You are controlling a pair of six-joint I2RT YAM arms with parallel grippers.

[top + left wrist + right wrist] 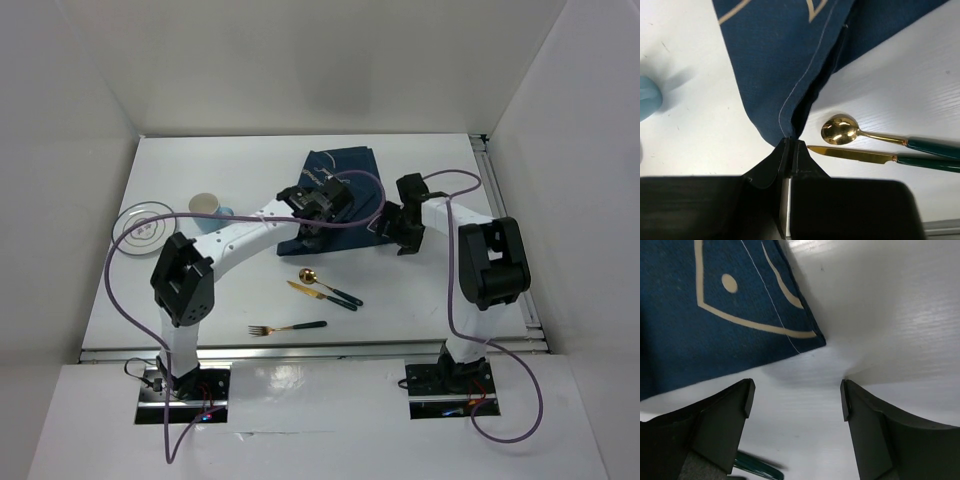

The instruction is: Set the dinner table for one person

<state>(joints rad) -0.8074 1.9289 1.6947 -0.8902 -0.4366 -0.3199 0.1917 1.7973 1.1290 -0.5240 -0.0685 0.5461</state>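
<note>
The dinner table [200, 290] is a white tabletop with metal rails. A navy-blue placemat [345, 170] lies crumpled and folded at its far middle. My left gripper [322, 208] is shut on a folded edge of the placemat; in the left wrist view the cloth [785, 60] hangs from the closed tips of that gripper [791, 142]. My right gripper [400, 228] is open and empty just right of the placemat; in the right wrist view this gripper [795, 397] hovers over bare table near the cloth's corner [715, 305].
A gold spoon [312, 276] and knife [304, 289] with green handles lie below the placemat, and a gold fork [285, 328] lies nearer the front. A clear plate [145, 228] and a cup [205, 207] stand at the left. White walls enclose the table.
</note>
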